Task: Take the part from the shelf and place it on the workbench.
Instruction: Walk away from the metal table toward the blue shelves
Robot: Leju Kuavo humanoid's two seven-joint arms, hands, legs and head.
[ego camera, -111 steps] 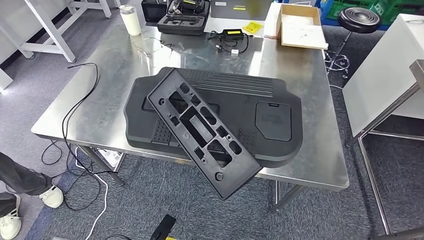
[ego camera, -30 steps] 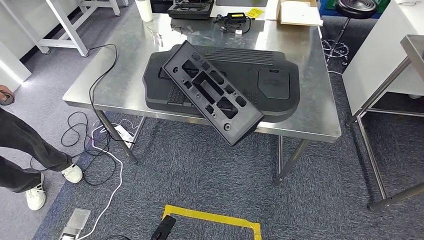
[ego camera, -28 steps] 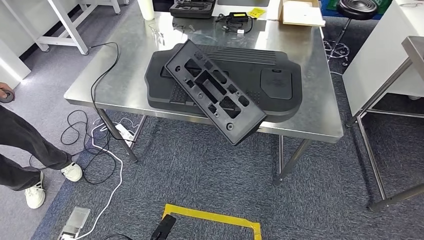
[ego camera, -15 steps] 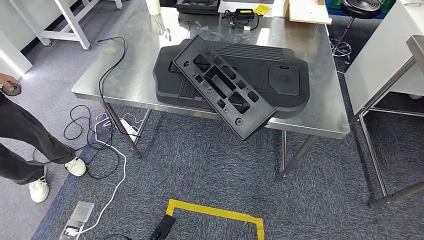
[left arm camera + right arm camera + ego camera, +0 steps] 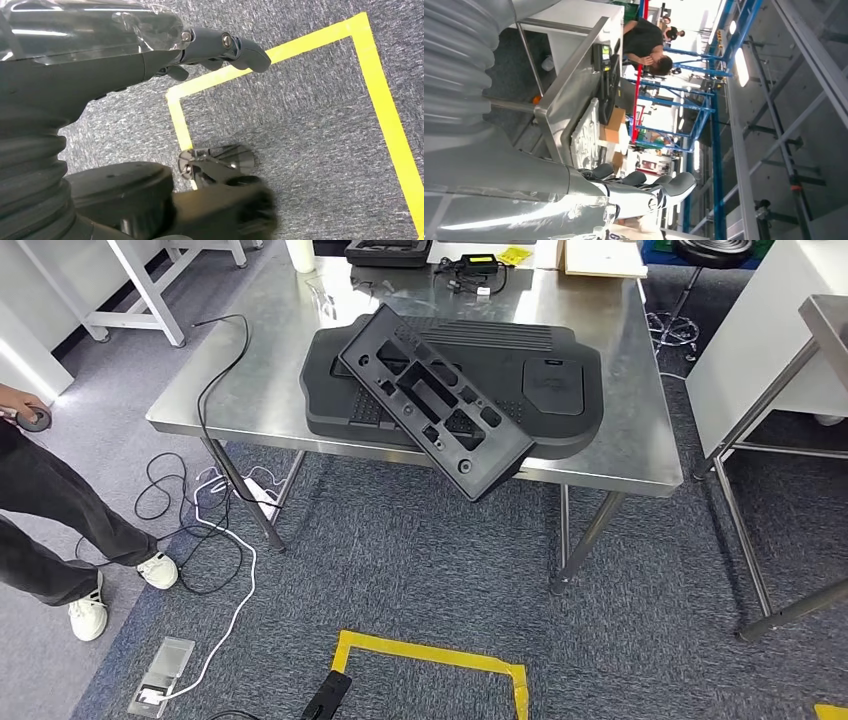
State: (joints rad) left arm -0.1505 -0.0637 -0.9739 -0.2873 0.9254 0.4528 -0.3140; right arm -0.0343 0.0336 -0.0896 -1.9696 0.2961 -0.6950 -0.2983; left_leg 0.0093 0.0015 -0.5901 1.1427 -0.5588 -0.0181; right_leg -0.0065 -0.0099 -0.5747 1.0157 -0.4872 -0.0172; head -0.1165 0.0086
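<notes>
So the part, a long black slotted panel (image 5: 432, 400), was already lying on the steel workbench (image 5: 620, 455), or really on top of a bigger black moulding (image 5: 560, 390), skewed across it with one end at about 11 o'clock and the other poking off the near edge toward 5 o'clock. To me it looked like rigid moulded plastic, light for its size and not fragile, but smooth enough to slide given that overhang. If it needed regrabbing, I'd have gone for the long edges near the middle, or hooked fingers into one of the cut-outs, not the hanging corner. The head view gave the whole table layout plus a person (image 5: 50, 510) standing off at 9 o'clock. The wrist cams added the hands: the left hand (image 5: 100, 85) hung over carpet and a yellow tape (image 5: 385, 100) outline, fingers (image 5: 225, 47) and thumb apart, nothing in it. The right hand (image 5: 574, 200) pointed out at the room, empty too. Its fingers (image 5: 644, 185) seemed loosely spread, though the angle was poor and I wouldn't swear to it.
</notes>
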